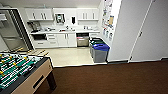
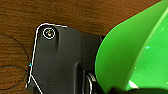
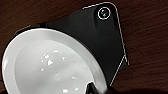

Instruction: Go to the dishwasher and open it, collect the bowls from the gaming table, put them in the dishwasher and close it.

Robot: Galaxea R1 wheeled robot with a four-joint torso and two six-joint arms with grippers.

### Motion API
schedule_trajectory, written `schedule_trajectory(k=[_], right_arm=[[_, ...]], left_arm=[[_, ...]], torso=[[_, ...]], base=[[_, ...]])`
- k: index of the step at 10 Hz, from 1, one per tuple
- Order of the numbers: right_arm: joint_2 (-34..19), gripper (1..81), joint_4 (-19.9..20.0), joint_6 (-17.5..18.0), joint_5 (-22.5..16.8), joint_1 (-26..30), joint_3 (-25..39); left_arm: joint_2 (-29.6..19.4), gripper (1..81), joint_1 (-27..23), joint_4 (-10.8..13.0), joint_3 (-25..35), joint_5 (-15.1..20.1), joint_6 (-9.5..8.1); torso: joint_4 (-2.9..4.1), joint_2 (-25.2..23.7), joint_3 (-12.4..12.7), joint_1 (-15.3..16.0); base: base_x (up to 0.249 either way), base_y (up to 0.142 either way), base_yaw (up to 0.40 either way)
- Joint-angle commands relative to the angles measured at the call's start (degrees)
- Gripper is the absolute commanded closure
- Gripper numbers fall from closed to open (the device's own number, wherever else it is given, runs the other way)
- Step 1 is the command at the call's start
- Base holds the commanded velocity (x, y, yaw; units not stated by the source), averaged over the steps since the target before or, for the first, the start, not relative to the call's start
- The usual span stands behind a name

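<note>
The gaming table point(image 1: 22, 71) stands at the near left, on the brown carpet point(image 1: 112, 77). The dishwasher point(image 1: 82, 39) is well across the kitchenette, seemingly closed, though it is blurry. The green bowl point(image 2: 130, 55) rides at the left wrist and the white bowl point(image 3: 50, 65) at the right; whether either gripper is clenched, I cannot tell. This looks like the carrying step; reaching the racks calls for driving forward past the bins point(image 1: 100, 51).
</note>
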Motion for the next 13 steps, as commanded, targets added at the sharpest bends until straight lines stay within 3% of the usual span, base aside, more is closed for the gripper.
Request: schedule_trajectory(k=[1, 13], right_arm=[[-0.67, 81.1, 0.10, -0.10, -4.87, 3.08, -0.17], [-0.67, 81.1, 0.10, -0.02, -4.87, 3.09, -0.17]], left_arm=[[-1.02, 81.1, -2.22, 0.70, 0.44, 1.56, 0.29], [-1.11, 81.1, -2.22, 0.70, 0.26, 1.56, 0.29]], torso=[[0.00, 0.00, 0.00, 0.03], [0.00, 0.00, 0.00, 0.03]], base=[[0.163, 0.000, 0.000], [0.166, 0.000, 0.000]])
